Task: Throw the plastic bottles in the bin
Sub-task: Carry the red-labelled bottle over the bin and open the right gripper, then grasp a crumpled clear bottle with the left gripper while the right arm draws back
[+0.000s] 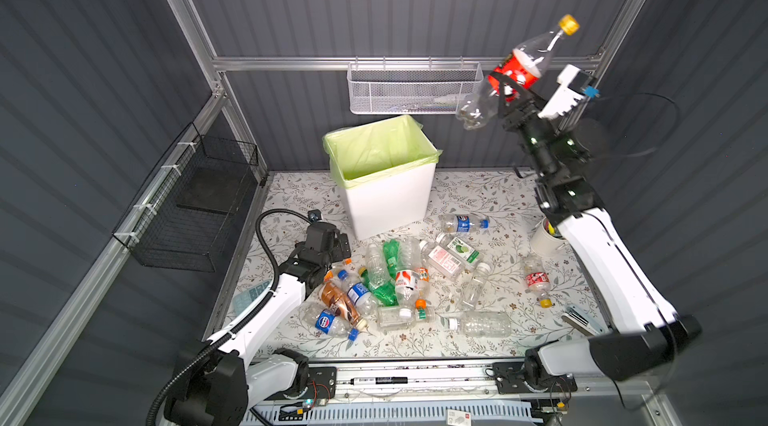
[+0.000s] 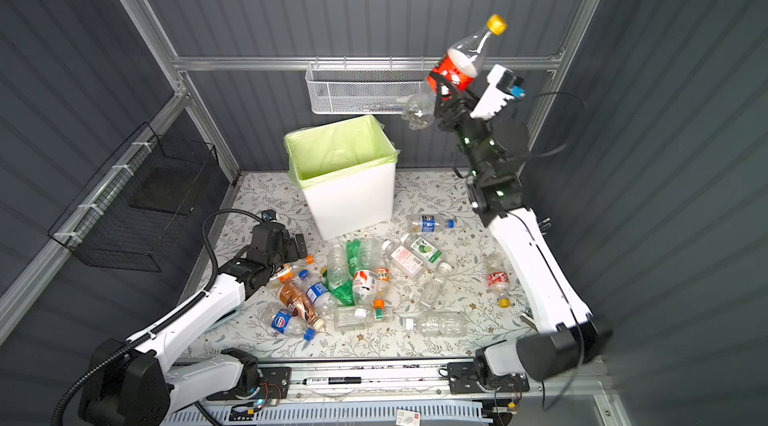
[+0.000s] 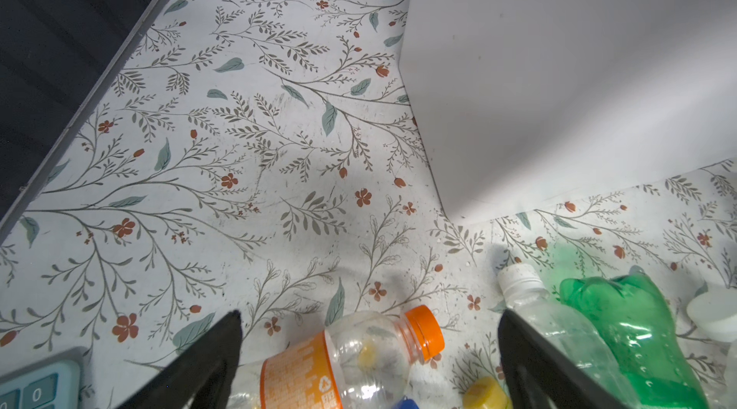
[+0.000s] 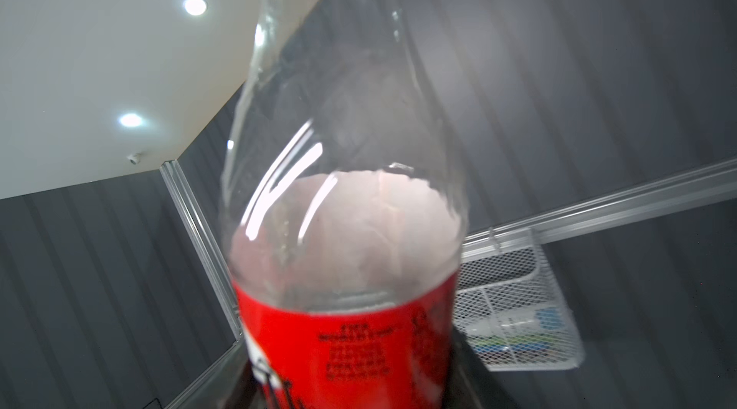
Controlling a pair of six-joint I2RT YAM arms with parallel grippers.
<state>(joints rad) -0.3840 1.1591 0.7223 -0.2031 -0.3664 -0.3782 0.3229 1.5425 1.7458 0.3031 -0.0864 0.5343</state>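
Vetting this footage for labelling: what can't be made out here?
bin bottom: both top views, hidden by its near wall.
right gripper fingers: right wrist view, mostly behind the red-labelled bottle.
white mesh basket contents: too small in both top views.
orange-capped bottle: left wrist view, cut by the edge.

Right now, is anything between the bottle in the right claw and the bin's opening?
Nothing visible. The right claw holds the red-labelled bottle in the air, right of the bin in both top views. The bin's mouth is uncovered; the white mesh basket hangs on the back wall behind.
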